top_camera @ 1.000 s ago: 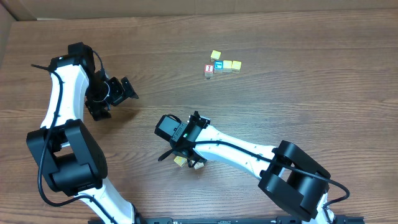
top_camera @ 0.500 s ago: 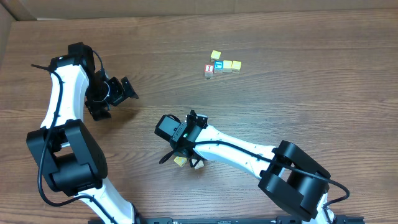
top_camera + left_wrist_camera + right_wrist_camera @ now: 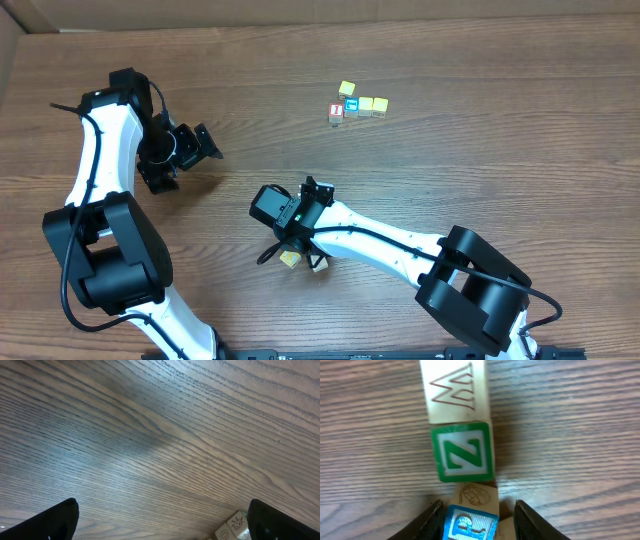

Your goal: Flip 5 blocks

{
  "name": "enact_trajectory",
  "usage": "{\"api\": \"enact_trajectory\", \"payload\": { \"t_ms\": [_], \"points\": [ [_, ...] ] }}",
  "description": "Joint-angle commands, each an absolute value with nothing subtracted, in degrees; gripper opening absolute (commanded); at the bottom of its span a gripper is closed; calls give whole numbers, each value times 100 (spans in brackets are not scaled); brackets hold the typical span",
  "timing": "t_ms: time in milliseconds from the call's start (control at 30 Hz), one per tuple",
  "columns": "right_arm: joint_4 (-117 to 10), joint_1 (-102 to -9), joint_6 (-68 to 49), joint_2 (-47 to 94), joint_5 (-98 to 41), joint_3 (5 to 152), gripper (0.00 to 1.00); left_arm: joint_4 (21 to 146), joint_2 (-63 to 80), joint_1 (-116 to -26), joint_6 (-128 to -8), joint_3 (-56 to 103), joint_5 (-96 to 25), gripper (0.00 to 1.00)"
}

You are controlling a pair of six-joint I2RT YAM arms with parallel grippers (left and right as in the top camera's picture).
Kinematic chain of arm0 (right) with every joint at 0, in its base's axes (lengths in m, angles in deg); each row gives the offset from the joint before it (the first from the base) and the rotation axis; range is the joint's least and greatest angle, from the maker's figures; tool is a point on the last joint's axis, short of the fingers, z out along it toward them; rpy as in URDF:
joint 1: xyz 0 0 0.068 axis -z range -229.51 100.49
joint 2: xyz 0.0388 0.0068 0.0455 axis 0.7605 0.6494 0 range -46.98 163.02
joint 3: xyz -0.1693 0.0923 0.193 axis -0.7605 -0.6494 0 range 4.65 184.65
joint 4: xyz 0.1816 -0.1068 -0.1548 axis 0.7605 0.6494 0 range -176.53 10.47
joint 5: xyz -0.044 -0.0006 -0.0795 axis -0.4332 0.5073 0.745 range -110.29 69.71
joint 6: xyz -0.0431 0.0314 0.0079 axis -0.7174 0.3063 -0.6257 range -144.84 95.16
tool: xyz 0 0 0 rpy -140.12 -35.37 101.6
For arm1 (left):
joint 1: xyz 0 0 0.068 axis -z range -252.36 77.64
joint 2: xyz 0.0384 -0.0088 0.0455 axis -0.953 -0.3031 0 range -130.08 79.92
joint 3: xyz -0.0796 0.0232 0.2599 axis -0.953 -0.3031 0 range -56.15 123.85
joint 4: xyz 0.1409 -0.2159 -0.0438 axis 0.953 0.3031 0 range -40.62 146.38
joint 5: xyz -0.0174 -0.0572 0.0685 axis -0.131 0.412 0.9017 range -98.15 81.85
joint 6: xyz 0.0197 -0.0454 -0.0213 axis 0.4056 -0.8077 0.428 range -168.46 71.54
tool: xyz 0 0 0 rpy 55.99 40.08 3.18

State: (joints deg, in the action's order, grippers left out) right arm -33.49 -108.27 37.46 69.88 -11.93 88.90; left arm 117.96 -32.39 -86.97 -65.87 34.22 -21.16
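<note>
right gripper (image 3: 478, 512) low; blue block (image 3: 470, 527) sits between its fingers, on the near side of the green z block (image 3: 463, 455), its own cream side facing z. cannot tell if jaws pinch or merely bracket it. w block (image 3: 454, 392) touches z's far edge. best: centre on blue, lift clear of z before turning. left gripper (image 3: 162, 517) spread wide, empty, well apart from z

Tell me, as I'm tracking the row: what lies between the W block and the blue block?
The green Z block, touching the W block; right wrist view shows it. A pale sketched face belongs to the blue block.
</note>
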Motion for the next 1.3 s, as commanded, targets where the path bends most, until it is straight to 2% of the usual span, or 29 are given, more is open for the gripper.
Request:
{"api": "enact_trajectory", "payload": {
  "t_ms": [0,367,633,1267],
  "points": [
    [-3282,-10827,3724,6789,-1269,9089,46,11789,-3270,-8655,-6537,3509,-2107,100],
    [-3295,-10842,3729,6789,-1542,9054,42,11791,-3268,-8655,-6537,3507,-2107,100],
    [-3332,-10844,3724,6796,-1365,9021,34,11789,-3270,-8655,-6537,3507,-2105,100],
    [-3511,-10827,3335,6796,-935,9021,34,11791,-3270,-8655,-6537,3507,-2107,100]
  ]
}}
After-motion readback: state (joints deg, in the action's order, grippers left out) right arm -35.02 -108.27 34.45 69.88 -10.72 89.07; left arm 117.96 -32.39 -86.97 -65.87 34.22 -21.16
